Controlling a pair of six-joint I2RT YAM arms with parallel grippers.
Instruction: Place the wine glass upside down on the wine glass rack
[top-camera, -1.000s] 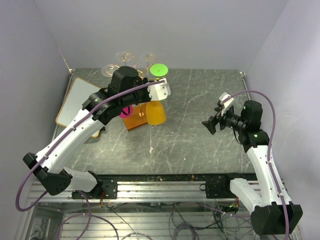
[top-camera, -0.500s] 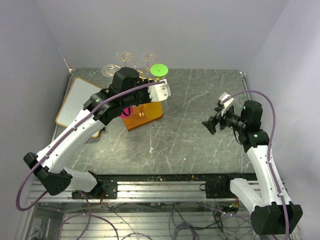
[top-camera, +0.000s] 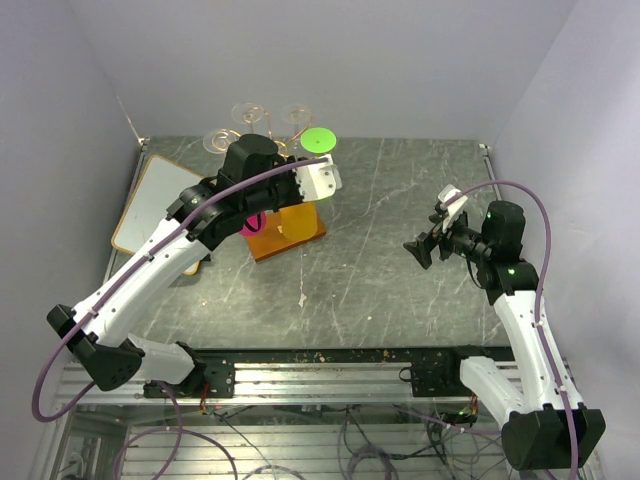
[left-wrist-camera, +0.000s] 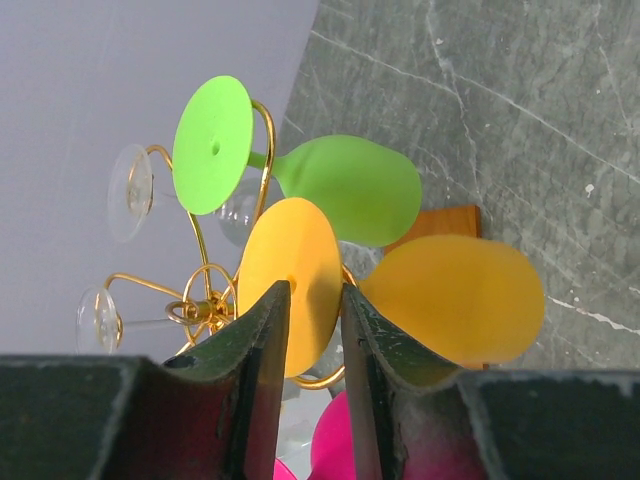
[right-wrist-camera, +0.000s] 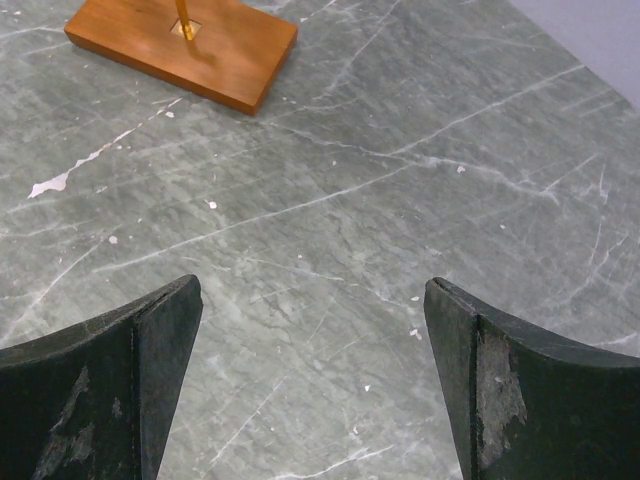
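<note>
Top view: the left arm (top-camera: 170, 260) covers most of the wine glass rack (top-camera: 295, 232); its wooden base, a green glass foot (top-camera: 319, 139) and parts of other glasses show.

Left wrist view: the left gripper (left-wrist-camera: 314, 290) jaws stand narrowly apart with nothing clamped; behind them the orange wine glass (left-wrist-camera: 455, 297) hangs foot-up on the gold scrolls; its stem is hidden.

Right wrist view: the right gripper (right-wrist-camera: 310, 290) is wide and empty; the rack base is cut off at the top edge.

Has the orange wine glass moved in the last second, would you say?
Yes: the orange wine glass has left the right end of the wooden base, shifting back under the left gripper.
</note>
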